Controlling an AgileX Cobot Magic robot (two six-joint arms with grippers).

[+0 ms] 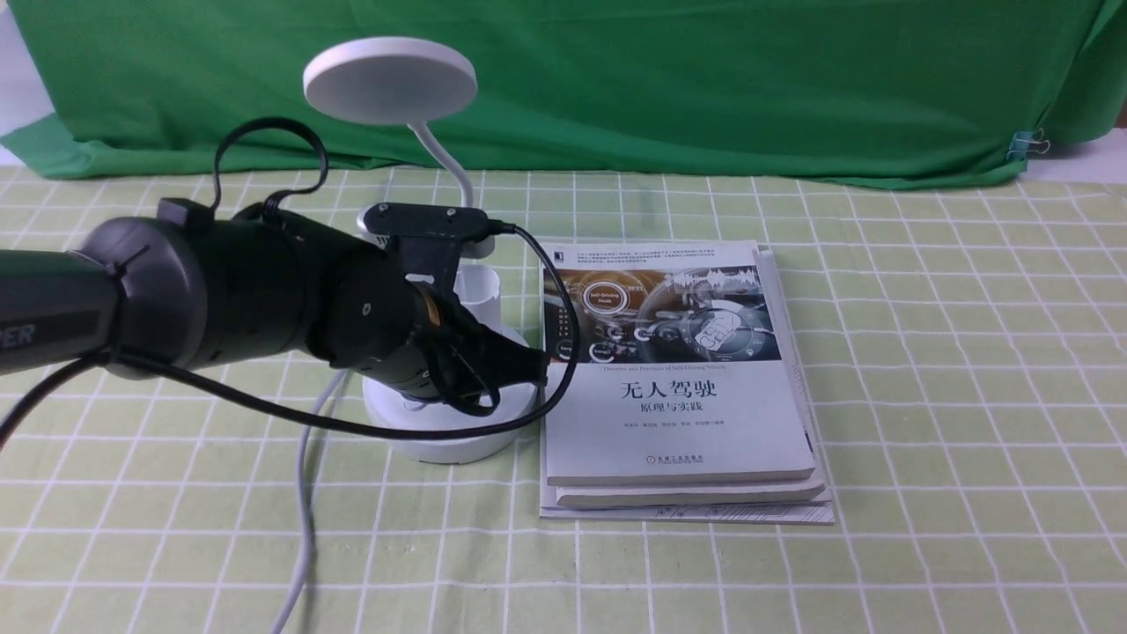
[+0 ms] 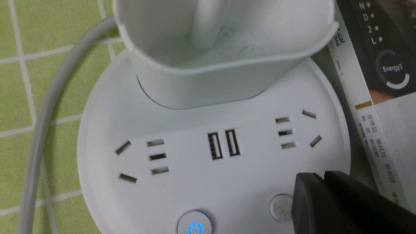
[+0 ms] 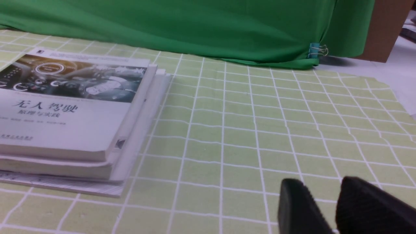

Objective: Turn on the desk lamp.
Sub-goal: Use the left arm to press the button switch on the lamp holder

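The white desk lamp (image 1: 390, 79) stands left of centre, its disc head unlit on a bent neck. Its round base (image 1: 458, 431) is half hidden by my left arm. In the left wrist view the base (image 2: 182, 182) shows sockets, two USB ports, a button with a blue power sign (image 2: 194, 225) and a plain round button (image 2: 281, 208). My left gripper (image 2: 321, 175) is shut and empty. Its tips hang over the base's edge and partly cover the plain button. The cup-like holder (image 2: 221, 65) stands behind. My right gripper (image 3: 320, 185) is open and empty over bare cloth.
A stack of books (image 1: 678, 379) lies right beside the lamp base and also shows in the right wrist view (image 3: 65, 110). The lamp's white cord (image 1: 304, 511) runs toward the front edge. A green cloth backdrop (image 1: 704, 79) hangs at the back.
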